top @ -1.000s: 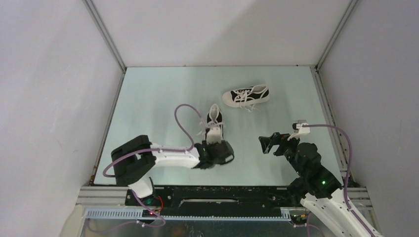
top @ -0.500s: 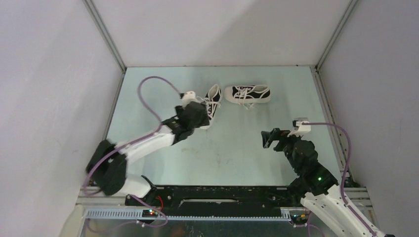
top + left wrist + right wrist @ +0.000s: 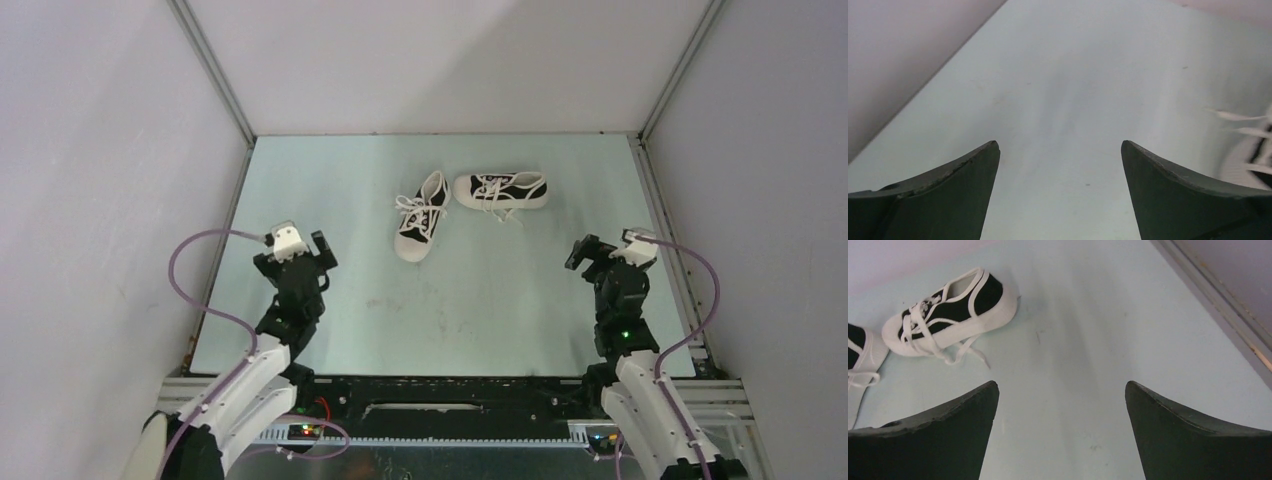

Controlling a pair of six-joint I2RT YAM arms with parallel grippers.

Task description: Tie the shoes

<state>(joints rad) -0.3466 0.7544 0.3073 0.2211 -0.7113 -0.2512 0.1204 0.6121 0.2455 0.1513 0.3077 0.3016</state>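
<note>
The left pincer [image 3: 1058, 150] has let go of the nearer shoe [image 3: 418, 218] and drawn back near-left on the table [image 3: 500, 310], spread and empty; the right pincer [image 3: 1061, 387], also spread, has shifted rightward. That shoe lies far-middle beside the farther shoe [image 3: 502, 189], both well ahead between the pincers. The left wrist view catches only a blurred sliver.

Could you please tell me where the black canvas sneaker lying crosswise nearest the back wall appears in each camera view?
Top external: the black canvas sneaker with white sole sits upper centre, toe pointing left.
Left wrist: not identifiable; only a blurred shoe edge at the right rim.
Right wrist: upper left, laces trailing.
Shared landmark: the angled second sneaker beside its toe, at the right wrist view's left edge.
</note>
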